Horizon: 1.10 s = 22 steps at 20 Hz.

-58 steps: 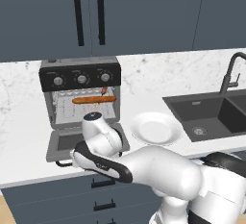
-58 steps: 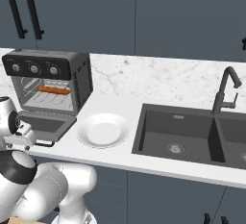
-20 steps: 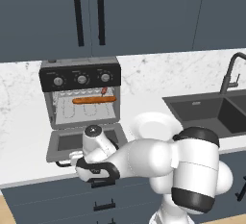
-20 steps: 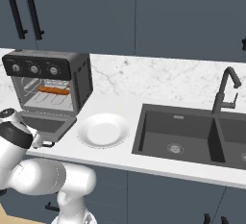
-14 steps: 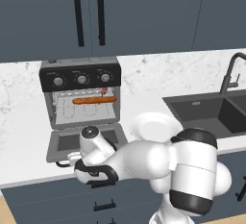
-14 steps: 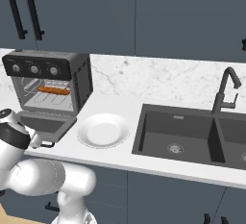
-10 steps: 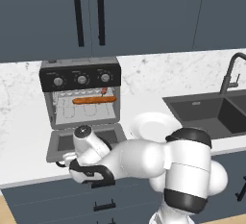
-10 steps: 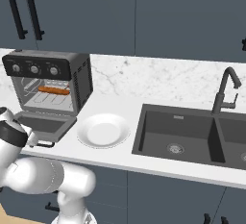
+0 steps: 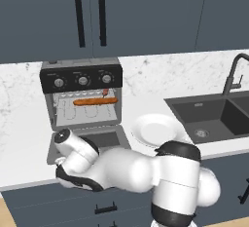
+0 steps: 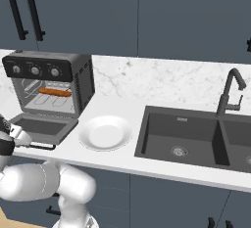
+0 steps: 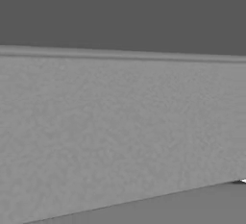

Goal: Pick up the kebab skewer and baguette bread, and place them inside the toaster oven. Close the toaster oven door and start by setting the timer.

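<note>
So the toaster oven [image 9: 81,94] sat on the marble counter [image 9: 146,99] with its door [image 9: 87,145] dropped flat open toward the robot. The baguette bread [image 9: 95,101] was lying on the wire rack [image 9: 87,111] inside, and the kebab skewer [image 9: 104,92] was just behind it near the right end, looked like a tiny reddish bit. The arm was bent way down low at the door's front edge, wrist over the left corner. Couldn't tell if the gripper was released or clenched on anything. A white plate [image 9: 155,129] sat just right of the door, with the dark sink [image 9: 214,116] further right.
</note>
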Tool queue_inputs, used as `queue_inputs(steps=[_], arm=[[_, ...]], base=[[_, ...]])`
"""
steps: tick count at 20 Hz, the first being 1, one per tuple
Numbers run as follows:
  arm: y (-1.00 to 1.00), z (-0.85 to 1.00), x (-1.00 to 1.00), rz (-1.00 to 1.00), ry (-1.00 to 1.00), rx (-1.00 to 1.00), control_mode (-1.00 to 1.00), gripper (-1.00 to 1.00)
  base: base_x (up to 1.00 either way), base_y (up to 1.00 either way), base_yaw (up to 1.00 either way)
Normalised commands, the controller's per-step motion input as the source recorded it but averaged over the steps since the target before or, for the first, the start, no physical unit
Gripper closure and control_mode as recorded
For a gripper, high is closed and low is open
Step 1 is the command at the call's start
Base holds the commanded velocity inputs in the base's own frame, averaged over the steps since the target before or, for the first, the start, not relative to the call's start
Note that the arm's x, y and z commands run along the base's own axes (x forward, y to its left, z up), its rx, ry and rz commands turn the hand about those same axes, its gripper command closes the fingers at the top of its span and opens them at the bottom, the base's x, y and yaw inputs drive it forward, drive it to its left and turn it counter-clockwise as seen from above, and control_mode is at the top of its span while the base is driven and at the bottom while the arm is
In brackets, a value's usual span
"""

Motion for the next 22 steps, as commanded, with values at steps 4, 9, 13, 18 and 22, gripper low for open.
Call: queue_inputs(steps=[4, 9, 13, 18, 22], arm=[[-0.42, 0.0, 0.49, 0.0, -0.29, 0.04, -1.0, -1.0], [-0.67, 0.0, 0.56, 0.0, -0.27, 0.06, -1.0, -1.0], [-0.7, -0.06, 0.57, 0.0, -0.29, 0.07, -1.0, -1.0], [-0.8, -0.12, 0.68, 0.0, -0.3, 0.08, -1.0, -1.0], [-0.89, -0.01, 0.81, 0.0, -0.27, 0.1, -1.0, -1.0]], base=[[0.0, 0.0, 0.0], [0.0, 0.0, 0.0], [0.0, 0.0, 0.0], [0.0, 0.0, 0.0], [0.0, 0.0, 0.0]])
